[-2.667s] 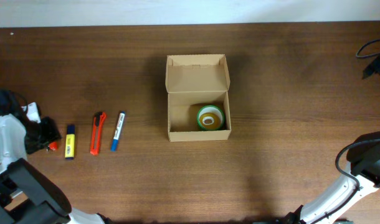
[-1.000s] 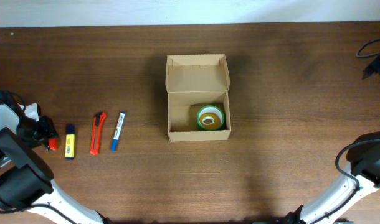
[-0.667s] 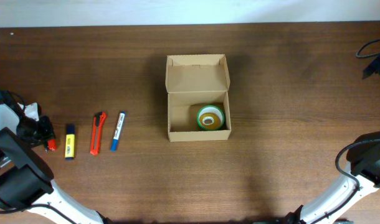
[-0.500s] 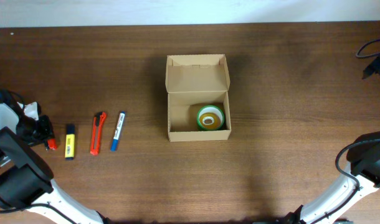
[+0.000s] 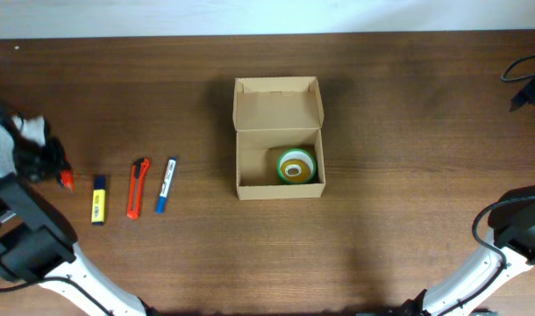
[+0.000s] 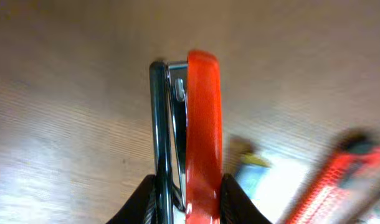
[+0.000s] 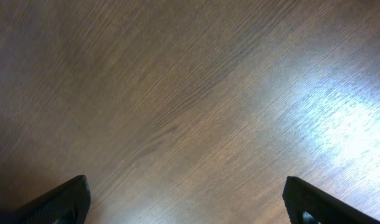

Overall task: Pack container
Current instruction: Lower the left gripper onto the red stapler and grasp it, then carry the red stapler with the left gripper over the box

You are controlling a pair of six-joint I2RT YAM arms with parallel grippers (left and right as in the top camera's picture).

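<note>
The container (image 5: 279,114), a tan cardboard box with its flap lid standing open, sits mid-table with a green tape roll (image 5: 296,166) inside. At the far left my left gripper (image 5: 57,169) is shut on a red stapler (image 5: 66,180). In the left wrist view the stapler (image 6: 202,124), red on top with a dark base, sticks out between the fingers (image 6: 233,200) of the left gripper (image 6: 189,202), above the wood. My right gripper (image 7: 187,208) is open over bare table, with nothing between its fingertips (image 7: 65,199).
A yellow highlighter (image 5: 98,199), an orange utility knife (image 5: 138,187) and a blue marker (image 5: 166,183) lie in a row between the left gripper and the box. The right arm (image 5: 517,233) stands at the right edge. Cables (image 5: 526,75) lie at the far right.
My left gripper has shut on the red stapler and moved it towards the far side. The right arm, the box and the pens have not moved.
</note>
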